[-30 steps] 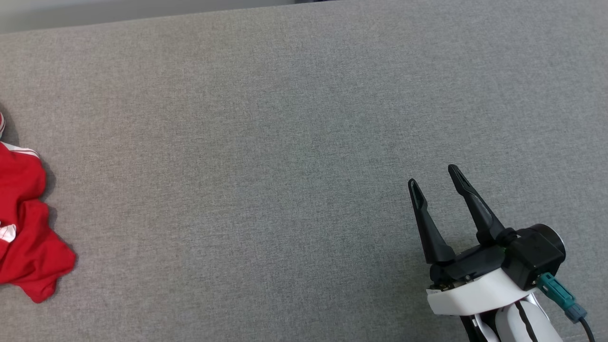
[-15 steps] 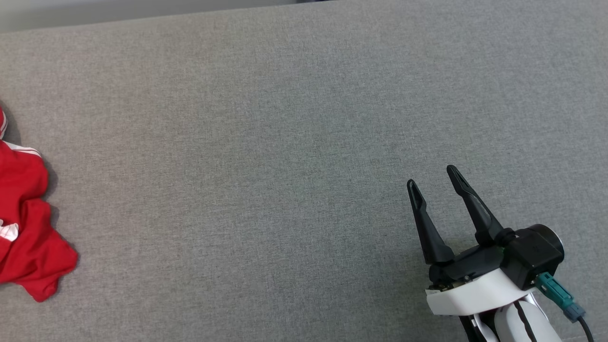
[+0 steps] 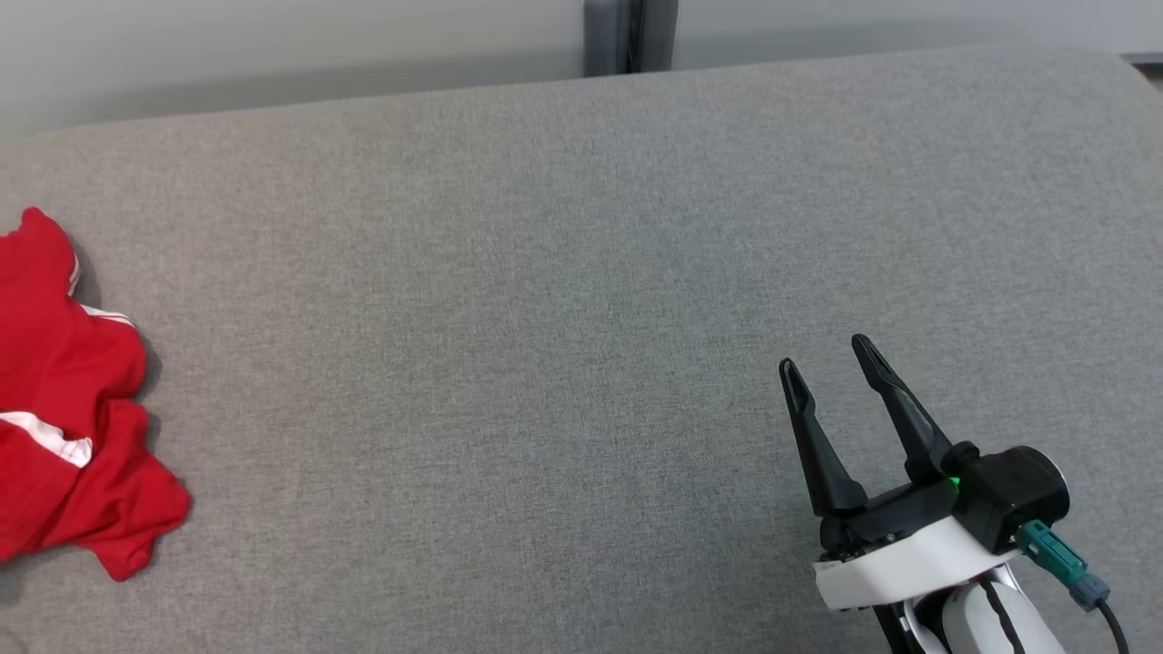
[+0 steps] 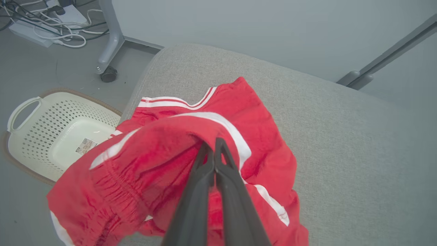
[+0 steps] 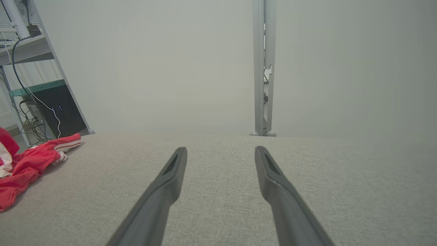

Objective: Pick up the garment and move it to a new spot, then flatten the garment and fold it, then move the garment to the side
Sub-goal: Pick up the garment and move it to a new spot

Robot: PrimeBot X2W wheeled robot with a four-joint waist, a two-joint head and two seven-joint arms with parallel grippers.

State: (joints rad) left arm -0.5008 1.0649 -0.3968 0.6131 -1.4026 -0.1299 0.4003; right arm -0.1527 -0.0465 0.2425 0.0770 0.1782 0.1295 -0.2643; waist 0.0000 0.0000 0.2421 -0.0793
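The garment (image 3: pixel 64 409) is a red piece with white stripes, bunched at the far left edge of the grey padded surface (image 3: pixel 563 300) in the head view. In the left wrist view the garment (image 4: pixel 150 160) is pulled up in a fold, and my left gripper (image 4: pixel 212 145) is shut on that fold at its fingertips. My right gripper (image 3: pixel 827 356) stands open at the lower right of the head view, nothing between its fingers, far from the cloth. The right wrist view shows the garment (image 5: pixel 27 164) at the left and the right gripper (image 5: pixel 221 152) open over bare fabric.
A cream perforated basket (image 4: pixel 41 133) sits on the floor beside the surface's left end, near a caster leg (image 4: pixel 109 73) and cables (image 4: pixel 51 20). A metal post (image 5: pixel 263 68) stands behind the far edge, and a wall lies beyond it.
The head camera has tilted, so more of the far edge and wall shows. The garment's visible part looks slightly raised and reshaped. The right gripper has not changed.
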